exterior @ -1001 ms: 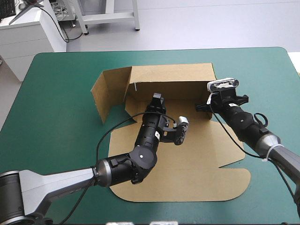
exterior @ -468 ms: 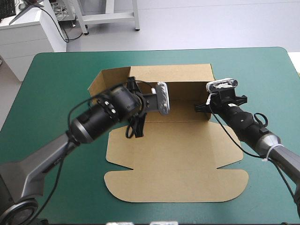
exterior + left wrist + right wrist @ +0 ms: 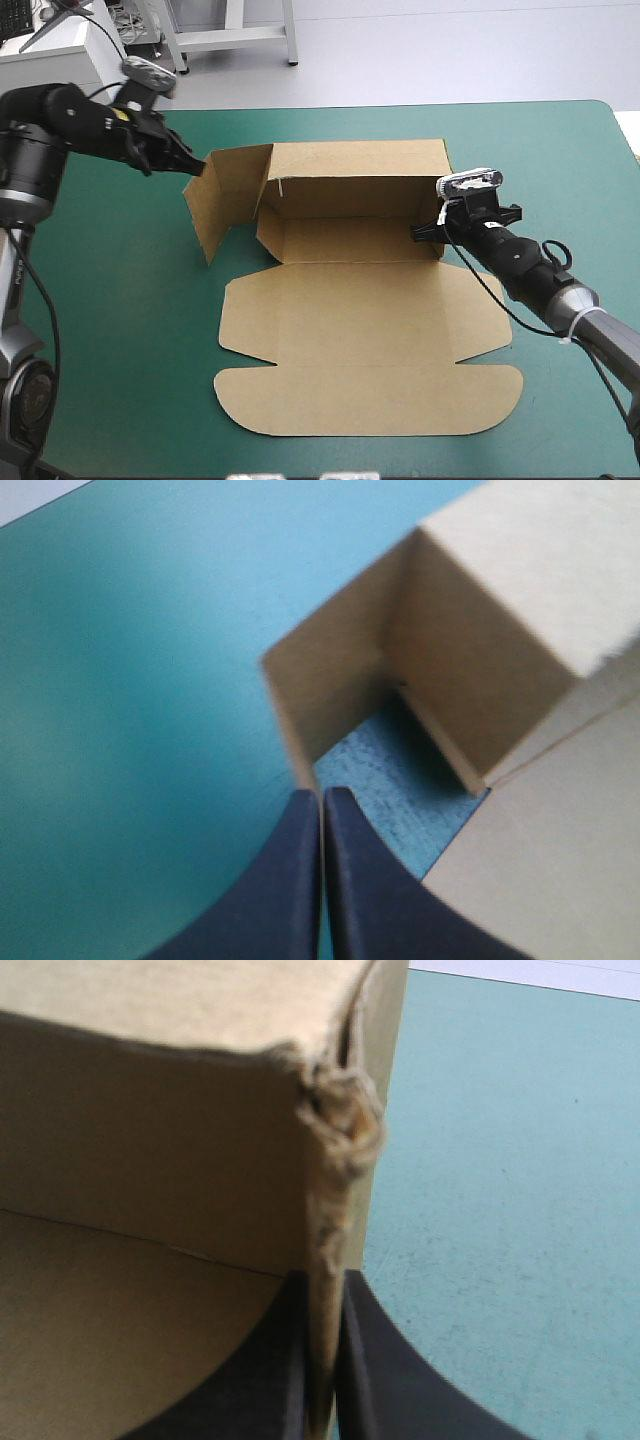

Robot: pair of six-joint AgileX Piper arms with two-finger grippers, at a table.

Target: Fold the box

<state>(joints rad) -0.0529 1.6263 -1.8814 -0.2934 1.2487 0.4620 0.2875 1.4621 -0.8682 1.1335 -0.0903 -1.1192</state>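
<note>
The left tool (image 3: 321, 798) is shut empty, with the outer edge of the box (image 3: 370, 330) — half-raised, lying on the counter (image 3: 120, 330) — just ahead of its tips, while the right tool (image 3: 322, 1282) is clamping the opposite wall's corner, probably bracing it for the tuck.

Box (image 3: 350, 330): matt brown board, corner frayed rough. Cover (image 3: 120, 320): matt teal-green, finely grained. Fingers (image 3: 285, 900): smooth black.

Box (image 3: 480, 640) wall blurred (cropped too)
</note>
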